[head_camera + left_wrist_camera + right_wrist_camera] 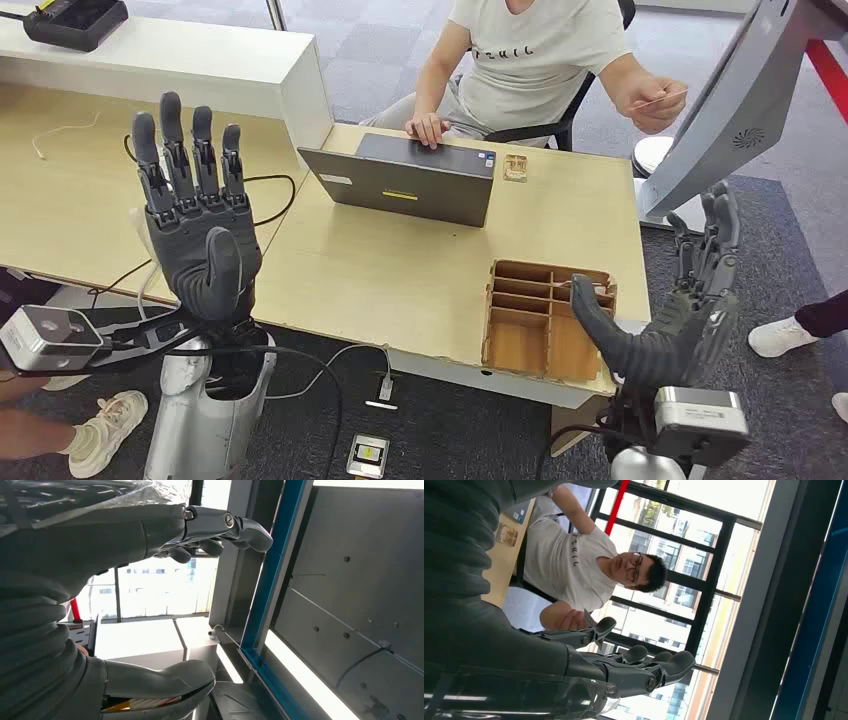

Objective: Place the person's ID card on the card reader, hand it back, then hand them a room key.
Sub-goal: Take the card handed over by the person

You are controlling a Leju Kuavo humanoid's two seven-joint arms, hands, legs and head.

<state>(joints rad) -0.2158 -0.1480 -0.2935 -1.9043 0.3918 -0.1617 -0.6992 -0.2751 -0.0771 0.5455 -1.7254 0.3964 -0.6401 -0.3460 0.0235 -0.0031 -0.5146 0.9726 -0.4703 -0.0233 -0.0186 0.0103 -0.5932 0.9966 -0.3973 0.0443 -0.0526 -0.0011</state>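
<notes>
A person in a white T-shirt sits behind the desk and holds a thin ID card in a raised hand at the right. My right hand is raised at the desk's right edge, fingers up and apart, empty, below and in front of the card. My left hand is lifted over the left of the desk, palm toward me, fingers spread, holding nothing. The dark laptop lies on the desk in front of the person, whose other hand rests on it. In the right wrist view the person holds the card just beyond my fingers.
A wooden compartment tray stands at the desk's near right corner, beside my right hand. A small wooden holder sits by the laptop. A grey tilted screen stand rises at the right. Cables trail off the desk's front edge.
</notes>
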